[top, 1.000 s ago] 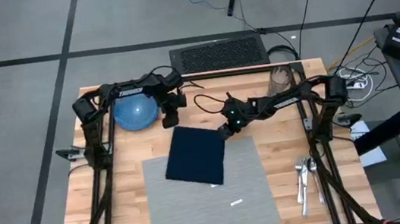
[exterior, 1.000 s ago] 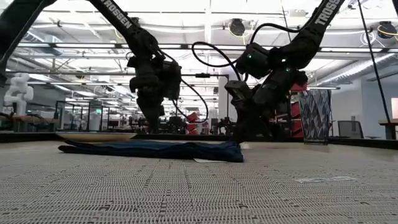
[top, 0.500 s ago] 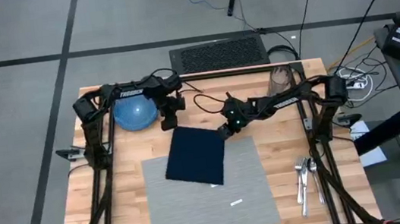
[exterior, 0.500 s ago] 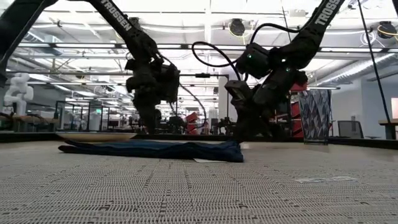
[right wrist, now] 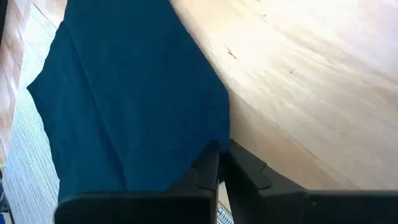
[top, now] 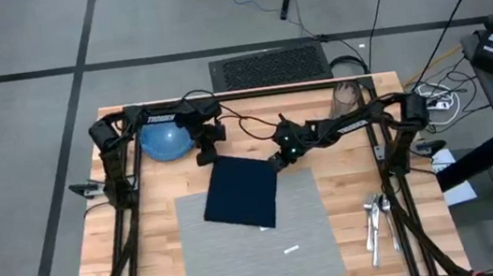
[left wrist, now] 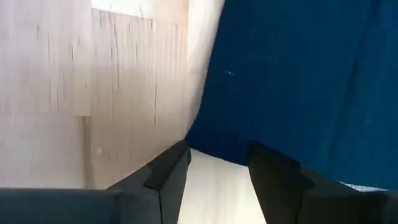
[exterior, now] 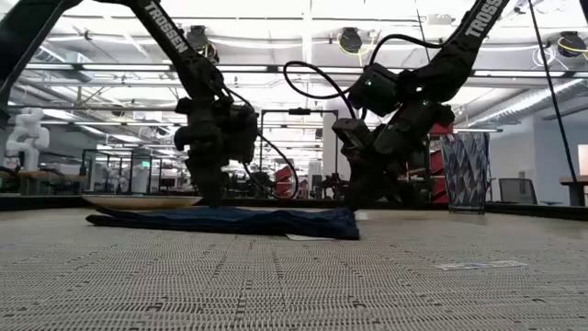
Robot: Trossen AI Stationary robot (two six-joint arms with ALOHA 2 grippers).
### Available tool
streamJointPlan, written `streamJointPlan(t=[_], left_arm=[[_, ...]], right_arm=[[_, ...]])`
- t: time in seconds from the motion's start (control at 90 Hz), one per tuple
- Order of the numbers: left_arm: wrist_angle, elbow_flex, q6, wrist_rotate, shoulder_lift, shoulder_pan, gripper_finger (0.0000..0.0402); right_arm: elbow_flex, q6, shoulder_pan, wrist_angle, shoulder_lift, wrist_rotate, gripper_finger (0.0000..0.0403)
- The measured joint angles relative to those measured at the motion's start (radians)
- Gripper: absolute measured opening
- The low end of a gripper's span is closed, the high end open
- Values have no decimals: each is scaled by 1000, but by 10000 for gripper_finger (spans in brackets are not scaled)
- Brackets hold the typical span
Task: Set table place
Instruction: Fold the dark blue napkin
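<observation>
Left arm: your left gripper (top: pixel 200 155) hangs just beyond the napkin's far-left corner, between it and the blue bowl (top: pixel 165 141). In its wrist view the fingers (left wrist: pixel 166 177) stand apart with bare wood between them, holding nothing.
Blue bowl: sits on the table (top: pixel 348 201) at far left, just beside the left gripper and off the mat.
Navy napkin (top: pixel 240 192): lies flat and skewed, mostly over the far-left part of the placemat, its far edge spilling onto bare wood.
Placemat (top: pixel 269 248): this is the place; it lies centre-near on the table, white tag (top: pixel 290 248) face up, its near half uncovered.
Right arm: your right gripper (top: pixel 278 160) is down at the napkin's far-right corner. In its wrist view the fingers (right wrist: pixel 210 163) sit together at the cloth edge; judged pinched on the corner.
Glass (top: pixel 345 98): stands far right, well apart from the mat.
Cutlery (top: pixel 376 216): lies near right on bare wood, beside the mat.
Risk 1: if you pull with the right gripper, the napkin may drag the mat askew, since cloth rests on fabric.
Risk 2: a one-corner grip may let the napkin unfold or slip free.
Risk 3: the left gripper could nudge the bowl; they are close.
</observation>
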Motion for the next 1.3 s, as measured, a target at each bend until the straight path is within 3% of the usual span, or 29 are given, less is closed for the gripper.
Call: streamJointPlan(t=[0.133,0.356,0.722,1.133,1.3], left_arm=[[15,-1,4,0,1,-1,117],[30,-1,3,-5,4,-1,9],[27,23,-47,-8,-12,5,0],[-96,76,-45,-4,-63,-2,0],[-112,78,-48,6,-112,-8,0]], right_arm=[[0,1,0,0,0,0,0],[0,8,0,-1,-3,-23,0],[0,-11,1,-60,-127,-26,0],[0,-9,7,-82,-133,-24,0],[0,-3,10,-80,-133,-91,0]])
